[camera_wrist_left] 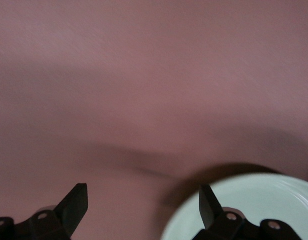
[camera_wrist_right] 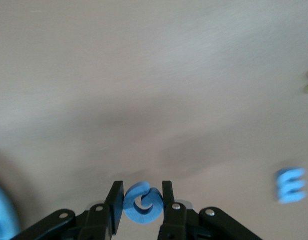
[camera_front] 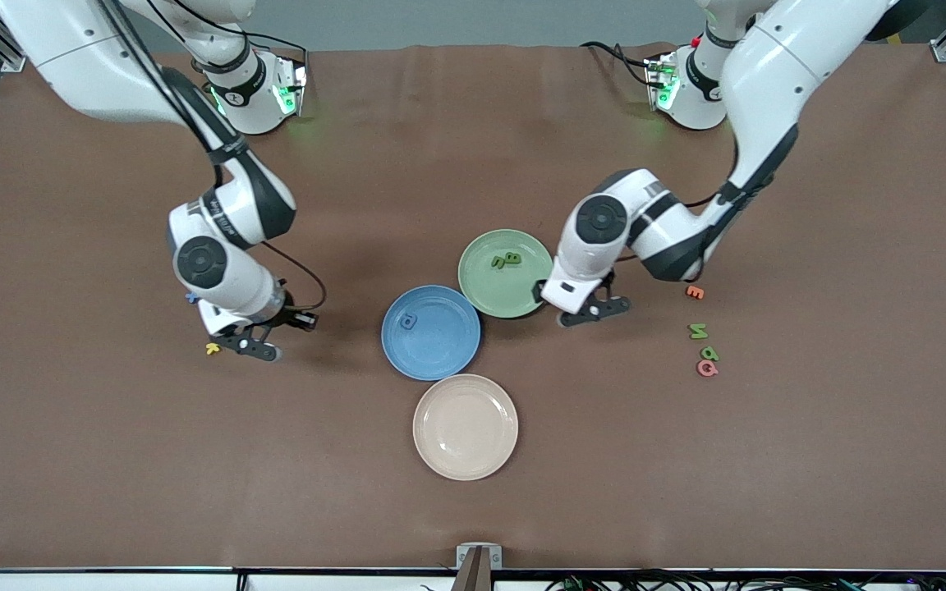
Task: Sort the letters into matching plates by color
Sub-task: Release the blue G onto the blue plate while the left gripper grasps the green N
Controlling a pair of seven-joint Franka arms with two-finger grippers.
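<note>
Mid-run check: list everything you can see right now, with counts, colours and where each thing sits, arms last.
blue plate: one, mid-table, holding one blue letter.
green plate: one, pale green, touching the blue plate, farther from the front camera, holding two green letters.
cream plate: one, nearest the front camera, nothing in it.
loose green letters: two, on the table toward the left arm's end.
orange letter: one, beside them, farther from the camera.
pink letter: one, nearest in that row.
yellow letter: one, by the right gripper.
blue E: one, on the table.
left gripper: open, at the green plate's rim.
right gripper: shut on a blue C-shaped letter.
</note>
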